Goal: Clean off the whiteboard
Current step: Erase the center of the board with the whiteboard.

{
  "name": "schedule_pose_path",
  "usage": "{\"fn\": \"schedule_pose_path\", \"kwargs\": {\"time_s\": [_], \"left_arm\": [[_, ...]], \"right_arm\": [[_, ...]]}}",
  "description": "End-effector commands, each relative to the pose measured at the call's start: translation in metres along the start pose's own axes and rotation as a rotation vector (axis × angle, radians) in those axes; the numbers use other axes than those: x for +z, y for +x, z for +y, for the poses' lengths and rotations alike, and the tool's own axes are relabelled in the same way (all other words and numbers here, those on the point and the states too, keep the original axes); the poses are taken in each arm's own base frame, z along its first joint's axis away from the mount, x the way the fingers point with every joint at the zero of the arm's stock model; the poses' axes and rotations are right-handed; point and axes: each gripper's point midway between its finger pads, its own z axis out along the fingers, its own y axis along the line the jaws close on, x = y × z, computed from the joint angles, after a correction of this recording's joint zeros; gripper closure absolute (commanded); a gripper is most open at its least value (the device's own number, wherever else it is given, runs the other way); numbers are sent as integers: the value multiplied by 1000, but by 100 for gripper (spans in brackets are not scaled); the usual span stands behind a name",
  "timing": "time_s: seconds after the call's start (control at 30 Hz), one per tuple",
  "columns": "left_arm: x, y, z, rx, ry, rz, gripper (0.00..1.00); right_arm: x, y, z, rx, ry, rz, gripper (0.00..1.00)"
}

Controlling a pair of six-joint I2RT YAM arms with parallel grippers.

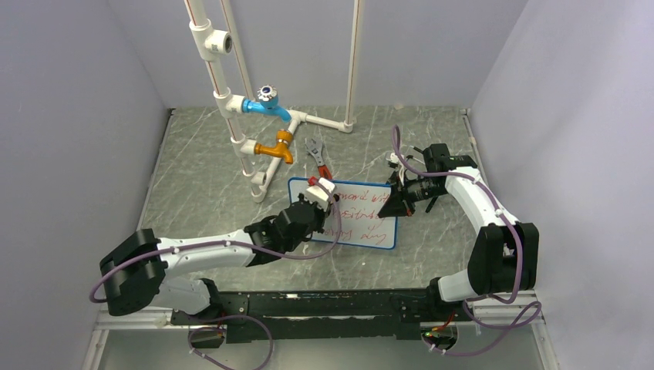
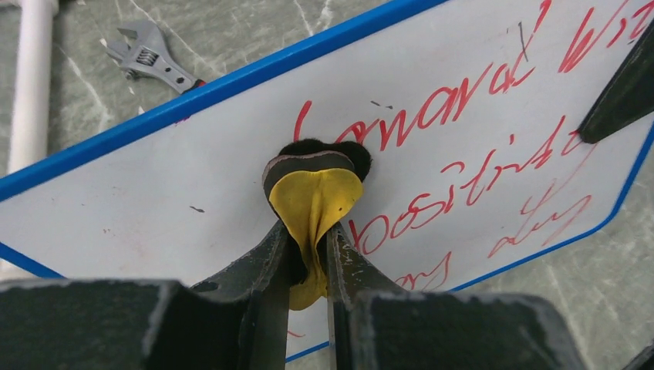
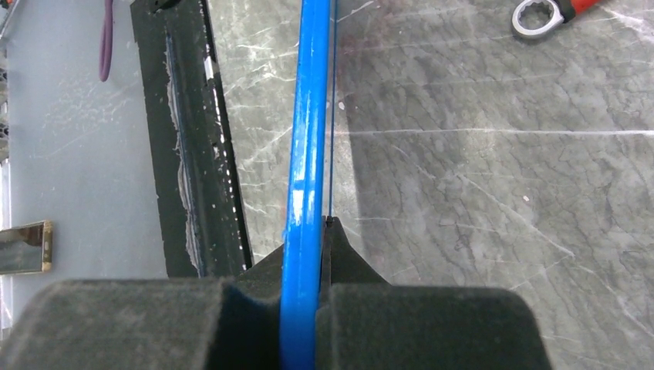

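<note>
Pinching a yellow-and-black eraser pad (image 2: 316, 193) tight between my left gripper's (image 2: 308, 240) narrow fingers, I press it on the red-scribbled whiteboard (image 1: 362, 210), which sits just beside the adjustable wrench (image 1: 318, 158), while my right gripper (image 1: 399, 202) clamps the blue-framed edge farther from that wrench.

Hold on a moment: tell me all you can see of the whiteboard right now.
The whiteboard is a small white rectangle in a thin blue frame with rounded corners, at the middle of the grey table. Red handwriting in about three lines covers part of its face; the rest is white. The right gripper is shut on its right edge. The left gripper presses a yellow-and-black eraser against its face at the first word.
</note>
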Motion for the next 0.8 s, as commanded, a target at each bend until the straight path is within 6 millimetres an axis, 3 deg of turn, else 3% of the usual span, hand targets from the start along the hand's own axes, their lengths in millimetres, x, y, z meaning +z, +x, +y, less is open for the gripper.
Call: {"fn": "schedule_pose_path", "kwargs": {"time_s": [0.0,0.1,0.47,0.77], "left_arm": [[10,-44,11,68,-101,-74,100],[12,-59,22,98,-164,-78,100],[4,-80,38,85,-221,-95,100],[-7,-82,45,-5,-160,-101,100]], "right_arm": [[6,6,34,4,-104,24,100],[5,6,34,2,-101,24,100],[5,6,34,1,-102,24,100],[6,6,33,3,-99,26,100]]}}
